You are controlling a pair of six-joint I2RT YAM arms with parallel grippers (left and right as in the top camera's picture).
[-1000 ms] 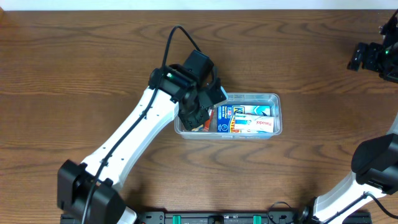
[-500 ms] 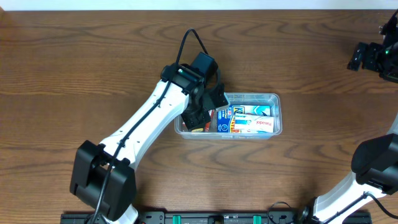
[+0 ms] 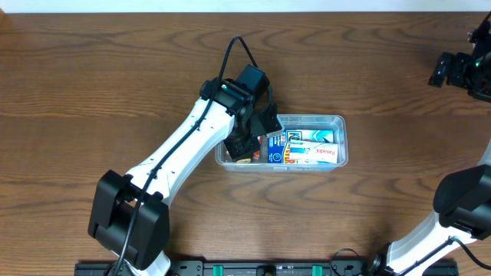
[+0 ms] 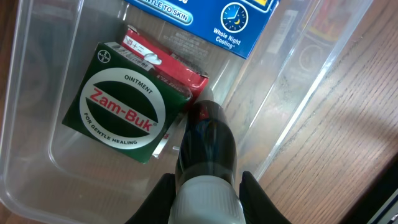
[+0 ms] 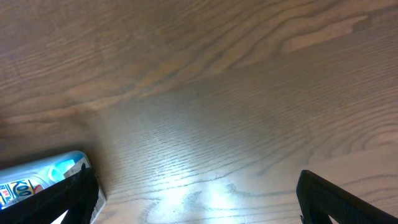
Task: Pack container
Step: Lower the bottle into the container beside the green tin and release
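clamping a dark bottle at its white-capped end, the left gripper has a finger pressed to each side of the cap. the bottle's dark tip points into the container, a clear, shallow plastic tub with rounded corners and a rim. whether the tip touches the floor cannot be told. just past the tip lies a green zam-buk box, with a red box tucked against it and a blue box beyond. the container sits on the wooden table a little right of centre, its long side running left to right. far off at the table's right edge, the right gripper hangs with its fingers spread wide and nothing between them. compared with a second ago, the left arm has swung rightward and the left gripper has come down slightly over the container. the container, the boxes and the right arm have not moved.
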